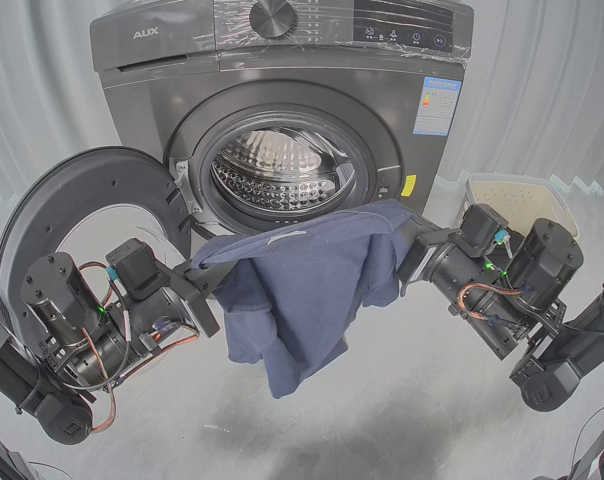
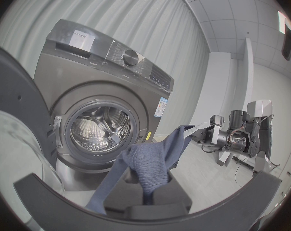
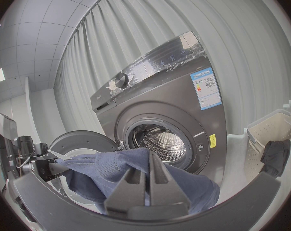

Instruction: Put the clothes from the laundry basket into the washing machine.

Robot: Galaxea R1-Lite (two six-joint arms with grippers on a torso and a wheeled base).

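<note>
Shirt (image 1: 295, 281) draped between left claw (image 1: 208, 271), right claw (image 3: 147, 174)

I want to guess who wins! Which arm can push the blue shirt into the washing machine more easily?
Probably the right. Both hold the blue shirt, but the right gripper sits close to the drum opening, while the left gripper is farther from it, beside the open door.

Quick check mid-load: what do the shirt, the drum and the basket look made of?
The shirt: soft knit cloth, likely cotton, matte navy; it drapes and folds. The drum: shiny perforated metal, probably stainless steel, with bright reflections. The basket: rigid cream plastic, it seems, matte, with moulded holes.
</note>
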